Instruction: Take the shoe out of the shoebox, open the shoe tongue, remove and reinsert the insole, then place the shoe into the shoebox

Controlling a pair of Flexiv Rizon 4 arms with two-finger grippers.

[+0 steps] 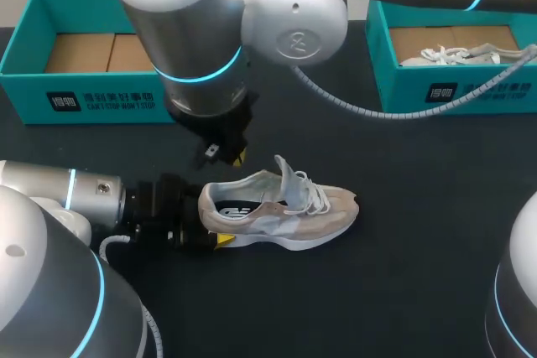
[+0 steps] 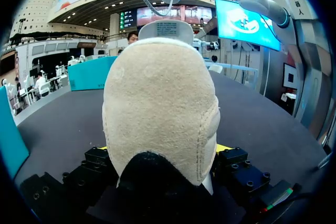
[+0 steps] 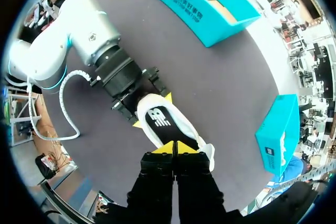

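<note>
Silver arms (image 1: 180,14), cyan rings (image 1: 201,75), black yellow-tipped tools (image 3: 175,147)

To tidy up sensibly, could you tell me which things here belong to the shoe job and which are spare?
Job: shoe, its insole, left gripper holding it, right gripper above, probably the empty shoebox.
Spare: second shoebox holding another shoe.

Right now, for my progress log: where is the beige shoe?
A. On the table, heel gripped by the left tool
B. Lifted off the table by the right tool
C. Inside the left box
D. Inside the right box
A: the shoe rests on the dark table, its heel clamped from both sides by the left tool.
</note>
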